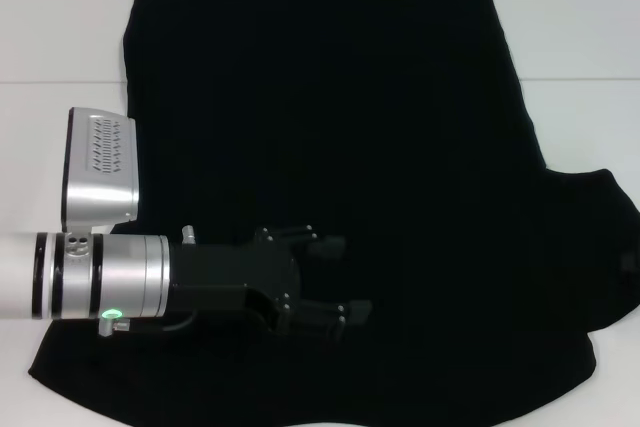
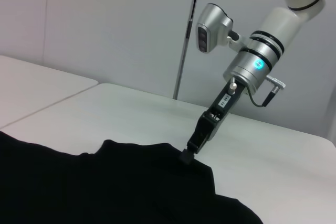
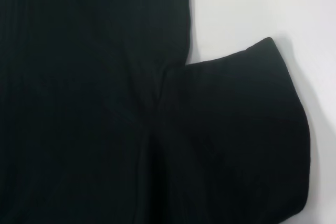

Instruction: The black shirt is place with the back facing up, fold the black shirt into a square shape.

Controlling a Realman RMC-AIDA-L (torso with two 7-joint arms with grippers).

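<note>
One black shirt (image 1: 330, 147) lies flat across the white table (image 1: 60, 17), covering most of it, with a sleeve extending toward the table's right edge. The left gripper (image 1: 335, 279) hovers over the shirt near the table's front-left area, fingers spread. The right gripper (image 2: 187, 156) touches the sleeve edge; its fingers are closing, nearly shut.

1. White table (image 1: 60, 27): flat, pale surface; a seam line crosses it in the head view.
2. Black shirt (image 1: 330, 127): lies spread flat directly on the table, one short sleeve (image 1: 600, 237) extending toward the robot's right.
</note>
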